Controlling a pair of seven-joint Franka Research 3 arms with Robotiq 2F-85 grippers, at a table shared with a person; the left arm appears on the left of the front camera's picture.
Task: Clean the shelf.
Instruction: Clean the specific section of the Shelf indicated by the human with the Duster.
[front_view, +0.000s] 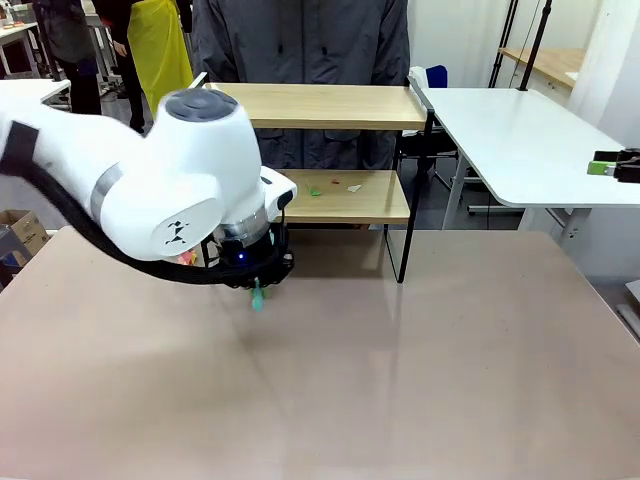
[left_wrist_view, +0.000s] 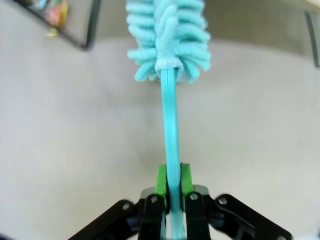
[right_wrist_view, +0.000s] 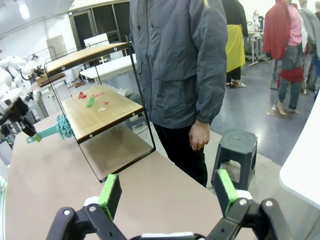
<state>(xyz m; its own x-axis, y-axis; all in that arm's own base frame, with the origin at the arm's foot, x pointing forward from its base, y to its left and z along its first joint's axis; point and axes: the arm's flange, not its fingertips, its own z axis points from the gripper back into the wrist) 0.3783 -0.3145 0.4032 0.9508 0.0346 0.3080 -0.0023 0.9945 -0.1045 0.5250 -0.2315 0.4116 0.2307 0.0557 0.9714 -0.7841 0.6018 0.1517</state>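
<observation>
Left wrist view: the left pincer (left_wrist_view: 173, 181) is clamped low on the thin handle of a fluffy turquoise duster (left_wrist_view: 169, 45), so pressing the head on a board could pivot or slip it between the pads, and the head could snag the black side rails. The right pincer (right_wrist_view: 165, 192) stands apart, holding nothing. The shelf (front_view: 330, 105), two light wooden boards in a thin black metal frame, stands at the far side of the beige table (front_view: 420, 380) before a person, with small red, green and white scraps (front_view: 333, 186) on its lower board.
</observation>
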